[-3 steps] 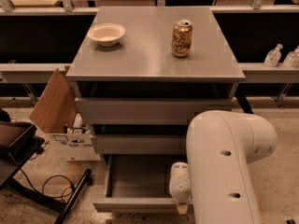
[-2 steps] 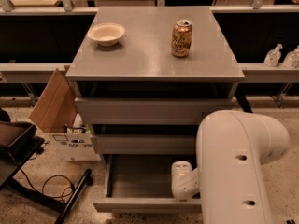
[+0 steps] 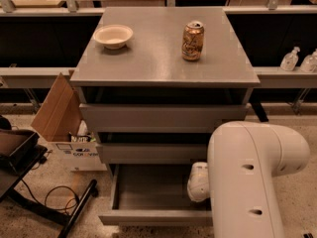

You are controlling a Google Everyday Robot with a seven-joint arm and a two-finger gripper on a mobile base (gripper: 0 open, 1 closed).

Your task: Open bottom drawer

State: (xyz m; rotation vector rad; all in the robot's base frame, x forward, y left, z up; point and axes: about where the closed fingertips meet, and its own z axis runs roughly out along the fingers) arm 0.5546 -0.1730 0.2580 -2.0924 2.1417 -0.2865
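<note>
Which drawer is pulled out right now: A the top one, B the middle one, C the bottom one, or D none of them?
C: the bottom drawer juts forward with its tray exposed, and the gripper is at its right side.

The bottom drawer (image 3: 156, 217), plain matte grey with no handle, stood pulled well out and level, its shallow tray exposed. The gripper (image 3: 199, 183) hung over the tray's right side.

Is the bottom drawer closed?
No, the bottom drawer is pulled out, its tray exposed, with the gripper over its right side.
</note>
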